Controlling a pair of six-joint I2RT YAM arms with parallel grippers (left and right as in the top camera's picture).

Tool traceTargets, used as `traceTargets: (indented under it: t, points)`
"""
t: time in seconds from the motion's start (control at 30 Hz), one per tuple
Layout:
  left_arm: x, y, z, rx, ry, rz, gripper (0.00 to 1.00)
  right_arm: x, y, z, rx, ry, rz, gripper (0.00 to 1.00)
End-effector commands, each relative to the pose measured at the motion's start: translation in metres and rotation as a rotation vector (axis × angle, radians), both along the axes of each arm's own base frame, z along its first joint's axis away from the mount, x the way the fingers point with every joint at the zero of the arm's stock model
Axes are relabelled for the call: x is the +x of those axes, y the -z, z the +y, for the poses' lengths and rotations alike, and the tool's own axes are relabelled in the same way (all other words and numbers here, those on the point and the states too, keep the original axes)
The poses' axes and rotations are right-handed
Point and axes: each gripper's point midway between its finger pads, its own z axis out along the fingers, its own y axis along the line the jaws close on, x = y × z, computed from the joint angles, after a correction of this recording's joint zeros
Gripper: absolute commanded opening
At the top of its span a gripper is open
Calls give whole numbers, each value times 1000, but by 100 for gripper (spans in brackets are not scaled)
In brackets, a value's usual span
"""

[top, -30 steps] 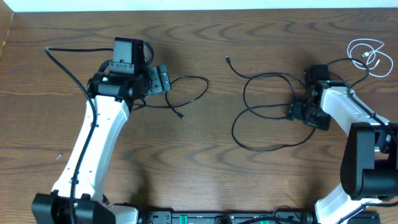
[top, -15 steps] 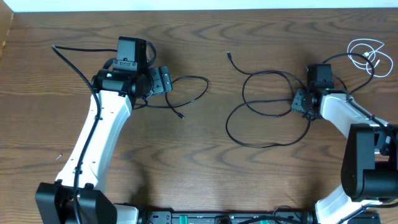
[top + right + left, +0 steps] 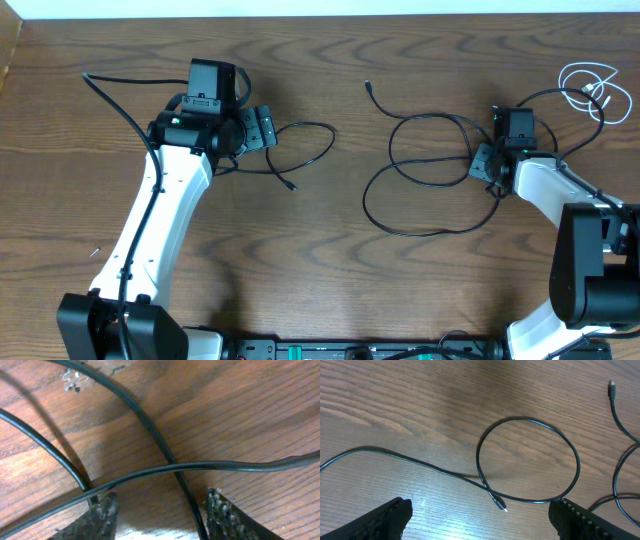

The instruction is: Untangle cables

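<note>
The black cable lies in wide loops [image 3: 369,88] at the table's middle right. My right gripper [image 3: 483,163] sits at their right edge. In the right wrist view its jaws [image 3: 160,505] stand apart over crossing black strands [image 3: 210,465]. One strand runs between them, close to the right finger [image 3: 235,520]. Another black loop [image 3: 577,460] ends in a small plug [image 3: 499,504] just ahead of my open left gripper [image 3: 481,507], which holds nothing. Overhead, that gripper [image 3: 262,127] is left of this loop [image 3: 331,140]. The white cable [image 3: 590,85] lies coiled at the far right.
The table is dark wood [image 3: 300,260] with a pale far edge [image 3: 320,8]. A thick black arm wire [image 3: 115,105] arcs out to the left of my left arm. A tiny pale speck [image 3: 96,251] lies at the front left.
My right gripper has moved toward the far side and its jaws have narrowed. The black loops beside it have shifted left and changed shape. The left arm has edged slightly right.
</note>
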Motion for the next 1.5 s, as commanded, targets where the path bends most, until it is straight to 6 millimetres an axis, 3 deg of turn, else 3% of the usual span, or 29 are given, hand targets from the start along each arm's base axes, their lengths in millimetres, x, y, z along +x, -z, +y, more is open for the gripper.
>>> traceTargets:
  t: [0.0,0.03,0.07,0.17,0.27,0.37,0.43,0.53,0.67,0.8,0.9,1.03,1.2,1.37,1.47]
  points:
    - [0,2,0,4,-6,8,93,-30,32,11,77,5,111,38]
    - [0,2,0,4,-6,8,93,-30,32,14,94,-2,111,17]
    - [0,2,1,4,-6,8,93,-30,32,18,114,-13,111,3]
    - [0,2,1,4,-6,8,93,-22,23,32,182,-70,84,1]
    - [1,2,0,4,-6,7,93,-3,-7,40,248,-119,8,1]
    - [1,2,0,4,-6,4,93,26,-63,36,287,-143,-111,1]
    - [1,2,0,3,-6,5,93,43,-110,28,289,-161,-204,1]
    - [1,2,0,4,-6,4,93,64,-184,7,248,-158,-347,1]
    - [1,2,0,3,-6,4,93,77,-276,-28,149,-137,-521,1]
    - [1,2,0,3,-6,4,93,74,-341,-76,35,-30,-636,1]
    - [1,2,0,3,-6,4,93,60,-380,-130,-75,95,-706,1]
    - [1,2,0,3,-6,4,93,32,-391,-193,-189,264,-708,1]
    - [1,2,0,3,-6,3,93,-2,-378,-263,-304,423,-637,1]
    - [2,1,0,3,-6,0,93,-16,-343,-312,-320,504,-552,1]
    - [4,1,0,1,-5,-7,93,-9,-315,-323,-306,492,-493,2]
